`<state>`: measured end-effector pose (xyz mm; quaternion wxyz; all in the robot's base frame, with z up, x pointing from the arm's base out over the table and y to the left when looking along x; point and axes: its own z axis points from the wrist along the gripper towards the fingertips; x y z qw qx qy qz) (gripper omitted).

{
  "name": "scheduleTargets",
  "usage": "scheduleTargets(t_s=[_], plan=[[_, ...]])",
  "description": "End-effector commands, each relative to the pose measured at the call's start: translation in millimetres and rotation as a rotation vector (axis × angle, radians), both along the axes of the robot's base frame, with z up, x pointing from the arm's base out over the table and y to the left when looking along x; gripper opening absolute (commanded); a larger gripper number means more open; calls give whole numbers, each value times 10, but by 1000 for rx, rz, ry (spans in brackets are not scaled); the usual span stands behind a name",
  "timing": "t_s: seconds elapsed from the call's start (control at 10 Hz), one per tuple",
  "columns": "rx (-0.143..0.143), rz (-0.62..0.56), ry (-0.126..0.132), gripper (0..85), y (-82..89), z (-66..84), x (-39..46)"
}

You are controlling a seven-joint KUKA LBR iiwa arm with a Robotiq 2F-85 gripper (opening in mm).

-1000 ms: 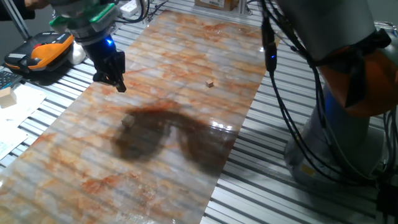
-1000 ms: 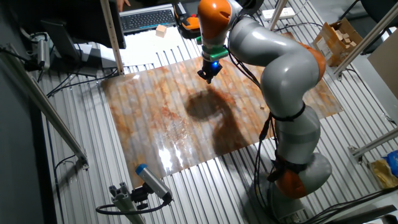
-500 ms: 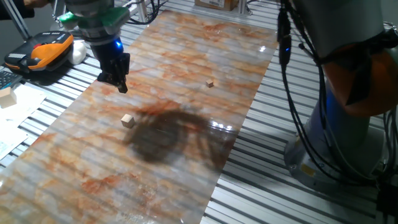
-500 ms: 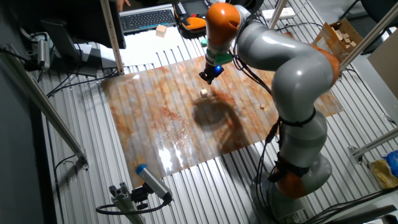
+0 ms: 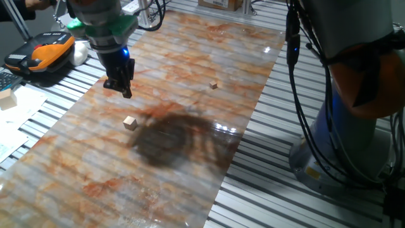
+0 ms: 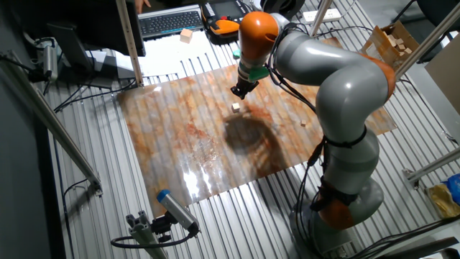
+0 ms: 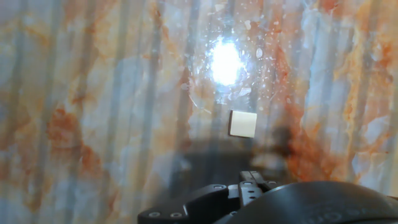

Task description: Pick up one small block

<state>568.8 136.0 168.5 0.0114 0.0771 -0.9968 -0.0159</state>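
Note:
The small block [image 5: 130, 123], a pale tan wooden cube, lies on the marbled orange-grey sheet [image 5: 190, 50], left of a dark shadow. In the other fixed view the block [image 6: 236, 107] sits just below the gripper [image 6: 237, 91]. My gripper [image 5: 118, 87] hangs above the sheet, up and slightly left of the block and not touching it. Its two dark fingers are shut together with nothing between them. The hand view shows the block [image 7: 242, 123] right of centre under a bright glare spot, with the gripper's fingers and housing at the bottom edge.
A much tinier brownish cube [image 5: 214, 84] lies further right on the sheet. A bigger pale wooden block [image 5: 6, 95] and an orange and black device [image 5: 47, 50] rest off the sheet at the left. The arm's base and cables [image 5: 342, 126] fill the right side.
The gripper has shifted slightly right and toward the block. The arm's shadow has slid right, so the block, dim in shadow one second ago, now shows plainly.

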Motion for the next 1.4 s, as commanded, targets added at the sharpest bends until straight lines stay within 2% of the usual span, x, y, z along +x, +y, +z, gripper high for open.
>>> scheduleTargets(t_s=[0.0,0.2,0.5,1.0,1.3], plan=[[0,-2,0,0,2,-26,8],[1,-15,2,0,2,-83,23],[4,-36,-9,0,1,-188,56],[7,-71,-17,0,6,-287,126],[4,-91,-7,0,8,-320,193]])
